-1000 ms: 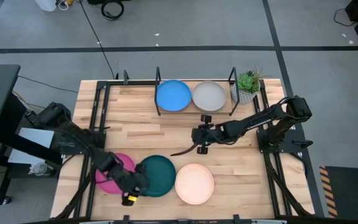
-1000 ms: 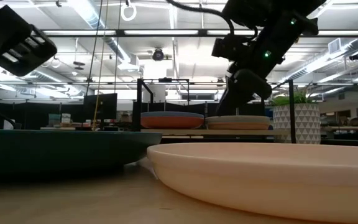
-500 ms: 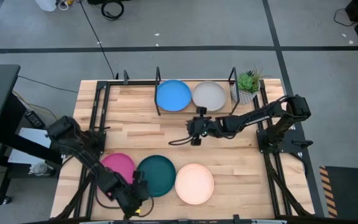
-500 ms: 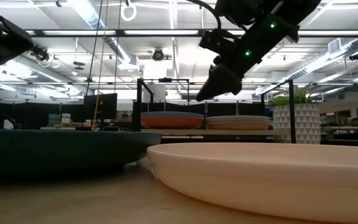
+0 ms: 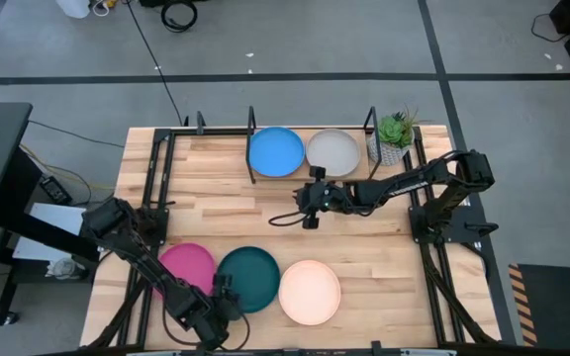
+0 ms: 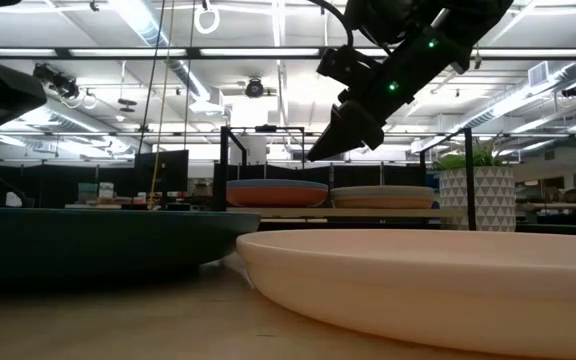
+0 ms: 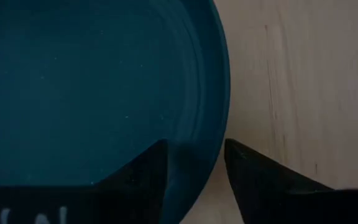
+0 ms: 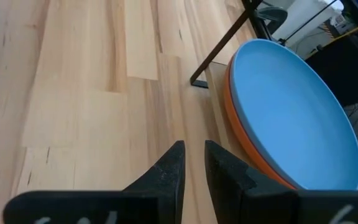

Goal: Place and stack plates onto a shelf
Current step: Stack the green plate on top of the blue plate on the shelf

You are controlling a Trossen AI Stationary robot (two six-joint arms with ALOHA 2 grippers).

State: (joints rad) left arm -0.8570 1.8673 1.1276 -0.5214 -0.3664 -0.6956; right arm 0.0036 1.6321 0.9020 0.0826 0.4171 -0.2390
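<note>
The left gripper [image 7: 194, 171] is hanging over the near rim of the teal plate [image 5: 248, 279], fingers apart and straddling that rim, while the right gripper [image 8: 191, 168], fingers nearly together and empty, is sitting near the shelf [image 5: 369, 129].

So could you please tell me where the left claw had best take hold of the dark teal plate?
Probably by the raised rim. The dark teal plate lies flat on the table, so only its thin edge offers a pinch. Its near-left edge, where the left claw is already lined up, seems best: one finger over the inside, the other outside. The cream plate crowds the right side.
</note>
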